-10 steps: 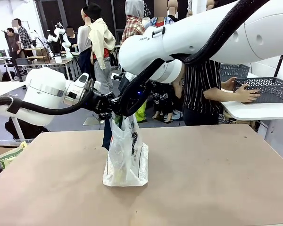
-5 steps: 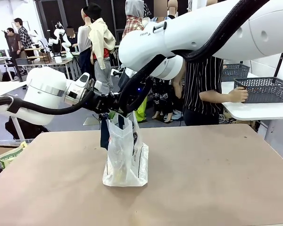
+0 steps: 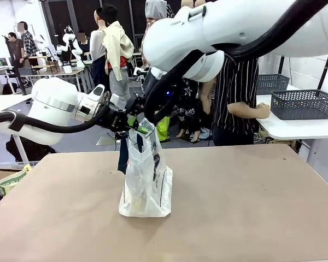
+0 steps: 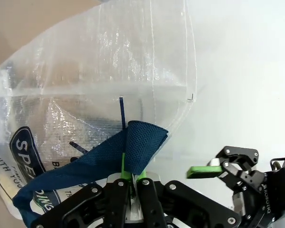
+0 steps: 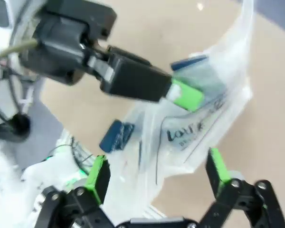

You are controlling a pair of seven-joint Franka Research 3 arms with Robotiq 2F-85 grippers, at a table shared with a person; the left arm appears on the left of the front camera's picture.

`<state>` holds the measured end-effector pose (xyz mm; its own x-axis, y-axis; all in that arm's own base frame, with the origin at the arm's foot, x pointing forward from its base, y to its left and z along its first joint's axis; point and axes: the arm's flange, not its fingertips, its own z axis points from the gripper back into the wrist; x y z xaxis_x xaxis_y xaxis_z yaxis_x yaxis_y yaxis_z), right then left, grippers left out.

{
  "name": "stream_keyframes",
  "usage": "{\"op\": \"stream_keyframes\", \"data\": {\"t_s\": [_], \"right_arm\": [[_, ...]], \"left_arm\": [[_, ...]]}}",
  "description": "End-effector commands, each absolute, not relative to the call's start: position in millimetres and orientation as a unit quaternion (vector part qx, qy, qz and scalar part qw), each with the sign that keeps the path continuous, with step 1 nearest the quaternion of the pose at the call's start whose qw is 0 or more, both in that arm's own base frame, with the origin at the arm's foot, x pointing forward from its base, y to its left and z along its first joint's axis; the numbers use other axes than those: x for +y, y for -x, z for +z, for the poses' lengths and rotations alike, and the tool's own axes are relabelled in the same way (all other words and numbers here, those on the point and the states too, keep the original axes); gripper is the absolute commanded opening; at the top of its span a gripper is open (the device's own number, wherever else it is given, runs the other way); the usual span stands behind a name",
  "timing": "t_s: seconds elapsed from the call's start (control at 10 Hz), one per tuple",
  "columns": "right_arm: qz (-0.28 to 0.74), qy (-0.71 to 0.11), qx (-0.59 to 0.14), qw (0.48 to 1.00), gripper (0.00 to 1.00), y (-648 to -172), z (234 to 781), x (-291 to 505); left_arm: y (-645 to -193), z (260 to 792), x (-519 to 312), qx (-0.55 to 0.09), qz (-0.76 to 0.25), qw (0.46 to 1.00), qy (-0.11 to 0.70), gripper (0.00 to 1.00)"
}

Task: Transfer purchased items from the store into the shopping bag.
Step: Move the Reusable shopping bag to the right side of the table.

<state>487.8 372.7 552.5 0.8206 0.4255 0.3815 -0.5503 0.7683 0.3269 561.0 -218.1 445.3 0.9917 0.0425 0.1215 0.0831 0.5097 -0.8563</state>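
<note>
left gripper (image 4: 132,176) pinched closed, right gripper (image 5: 156,173) spread wide

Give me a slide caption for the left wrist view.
Left end effector pinching the shopping bag's blue handle.

I see open tabletop (image 3: 251,207) all around the shopping bag (image 3: 146,185). Both grippers crowd its mouth: left gripper (image 3: 127,124) pinching the blue handle (image 4: 133,142), right gripper (image 3: 145,126) seemingly just above.
</note>
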Motion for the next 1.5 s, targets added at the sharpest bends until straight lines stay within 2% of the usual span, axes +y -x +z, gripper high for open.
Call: {"op": "stream_keyframes", "data": {"t_s": [0.0,0.4,0.6,0.8,1.0,1.1,1.2,1.4], "right_arm": [[0.226,-0.202,-0.155,0.94,1.0,-453,559,323],[0.079,-0.134,-0.188,0.97,1.0,-441,603,189],[-0.002,-0.105,-0.16,0.981,1.0,-442,601,122],[-0.063,-0.106,-0.122,0.985,1.0,-444,586,66],[-0.121,-0.108,-0.115,0.98,1.0,-435,572,28],[-0.129,-0.122,-0.124,0.976,1.0,-434,561,29],[-0.09,-0.105,-0.117,0.983,1.0,-444,574,25],[-0.09,-0.105,-0.117,0.983,1.0,-444,574,25]], "left_arm": [[-563,450,-220,-0.048,-0.012,0.871,0.489,0.0],[-566,453,-218,-0.049,-0.029,0.883,0.465,0.0],[-564,454,-220,-0.044,-0.038,0.887,0.457,0.0],[-562,454,-221,-0.039,-0.046,0.894,0.444,0.0],[-562,454,-221,-0.038,-0.047,0.897,0.438,0.0],[-560,455,-222,-0.047,-0.058,0.902,0.425,0.0],[-558,462,-221,-0.06,-0.071,0.905,0.415,0.0],[-553,486,-209,-0.087,-0.076,0.91,0.399,0.0]]}}
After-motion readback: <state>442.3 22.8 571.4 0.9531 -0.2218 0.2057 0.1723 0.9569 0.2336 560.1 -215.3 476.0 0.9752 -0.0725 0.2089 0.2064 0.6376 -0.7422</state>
